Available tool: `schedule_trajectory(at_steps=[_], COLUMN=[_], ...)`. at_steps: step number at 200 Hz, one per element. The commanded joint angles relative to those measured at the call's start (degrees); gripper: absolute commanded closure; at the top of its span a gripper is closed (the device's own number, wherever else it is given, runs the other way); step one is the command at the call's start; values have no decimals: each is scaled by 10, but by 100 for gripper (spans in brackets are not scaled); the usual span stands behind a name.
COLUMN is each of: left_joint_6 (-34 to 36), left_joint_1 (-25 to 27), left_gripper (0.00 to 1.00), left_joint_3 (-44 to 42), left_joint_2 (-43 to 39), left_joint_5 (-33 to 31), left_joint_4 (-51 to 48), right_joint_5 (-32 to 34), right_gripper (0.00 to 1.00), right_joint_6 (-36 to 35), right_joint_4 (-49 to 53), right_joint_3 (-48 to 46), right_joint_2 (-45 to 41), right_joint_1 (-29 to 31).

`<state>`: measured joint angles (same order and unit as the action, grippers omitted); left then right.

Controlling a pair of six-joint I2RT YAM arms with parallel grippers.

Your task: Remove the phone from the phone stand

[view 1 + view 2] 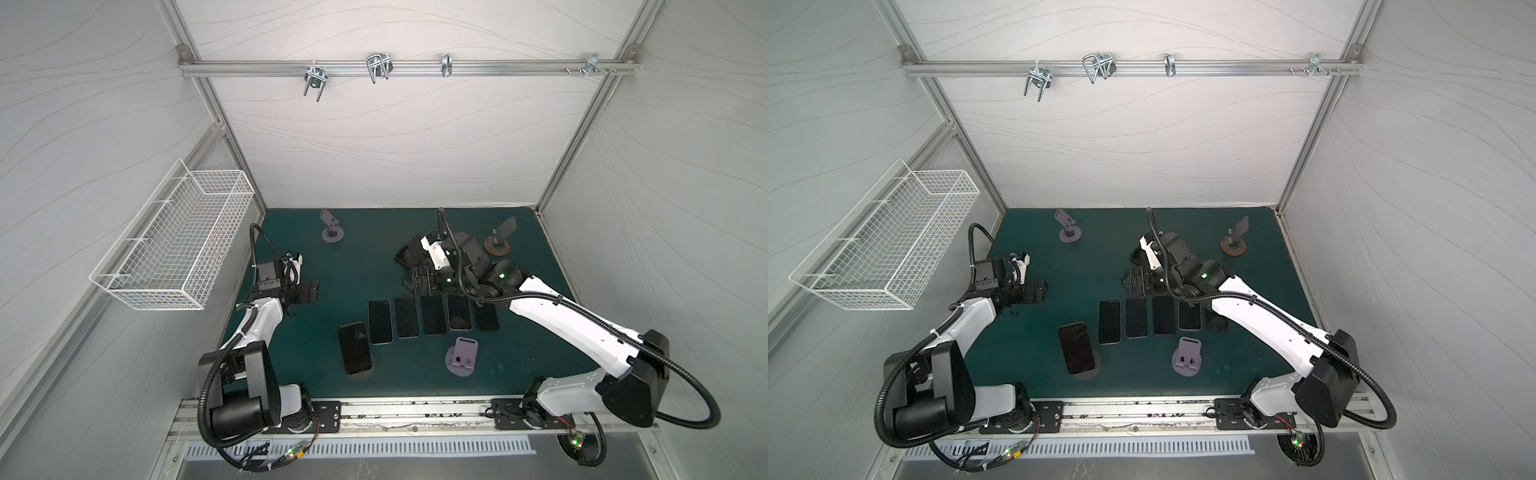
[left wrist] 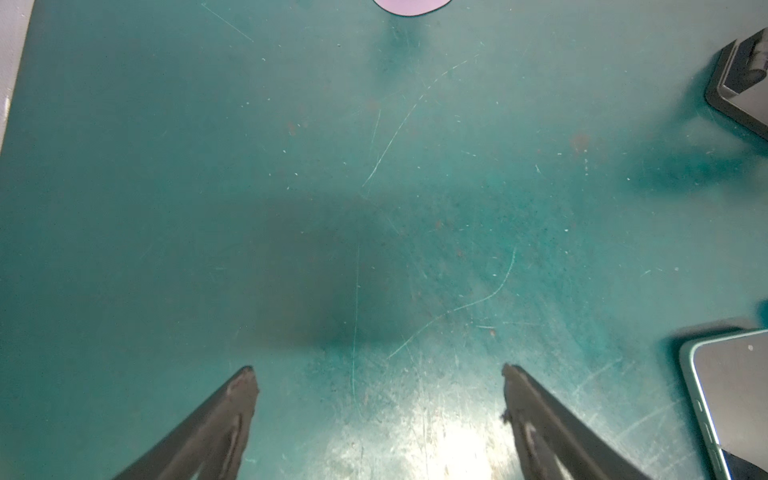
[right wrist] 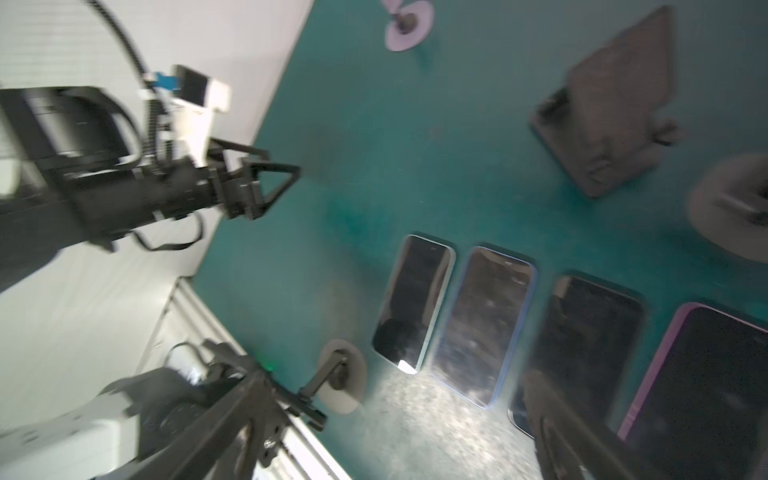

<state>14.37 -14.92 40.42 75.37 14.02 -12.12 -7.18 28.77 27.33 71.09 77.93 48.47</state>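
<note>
In both top views a black phone point(image 1: 354, 348) point(image 1: 1076, 348) leans on a grey phone stand point(image 1: 365, 373) point(image 1: 1090, 374) at the front left of the green mat. My left gripper point(image 1: 307, 291) point(image 1: 1034, 291) hangs open behind and to the left of it, well apart. The left wrist view shows that gripper point(image 2: 376, 370) open over bare mat. Further back, mid-right, my right gripper point(image 1: 415, 284) point(image 1: 1136, 284) is open and empty behind a row of flat phones. In the blurred right wrist view its gripper point(image 3: 382, 449) is spread wide, with the stand's round base point(image 3: 347, 376) near one finger.
Several phones point(image 1: 433, 316) lie flat side by side mid-mat. Empty purple stands are at the back left point(image 1: 332, 232) and front centre point(image 1: 461, 357). A brown stand point(image 1: 496, 245) is at the back right and a black stand point(image 1: 409, 253) is beside my right wrist. A wire basket point(image 1: 174, 245) hangs on the left wall.
</note>
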Motion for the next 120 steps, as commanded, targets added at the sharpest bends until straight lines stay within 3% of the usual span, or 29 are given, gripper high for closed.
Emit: schedule_trajectory(at_steps=[1, 26, 58, 99, 120], left_joint_6=[10, 11, 11, 11, 10], left_joint_1=[-2, -1, -1, -2, -1], left_gripper=[7, 7, 7, 8, 8], left_joint_3=[19, 19, 19, 20, 20], left_joint_2=[-3, -2, -2, -1, -1], left_joint_5=[11, 11, 11, 11, 10], left_joint_4=[6, 6, 6, 5, 5], right_joint_5=[-60, -50, 62, 76, 159], right_gripper=[5, 5, 5, 4, 1], right_joint_6=[-8, 23, 41, 28, 88], right_joint_4=[-56, -38, 23, 12, 68], right_joint_3=[2, 17, 35, 55, 98], right_joint_2=[4, 23, 38, 67, 99], right_joint_1=[2, 16, 62, 136, 165])
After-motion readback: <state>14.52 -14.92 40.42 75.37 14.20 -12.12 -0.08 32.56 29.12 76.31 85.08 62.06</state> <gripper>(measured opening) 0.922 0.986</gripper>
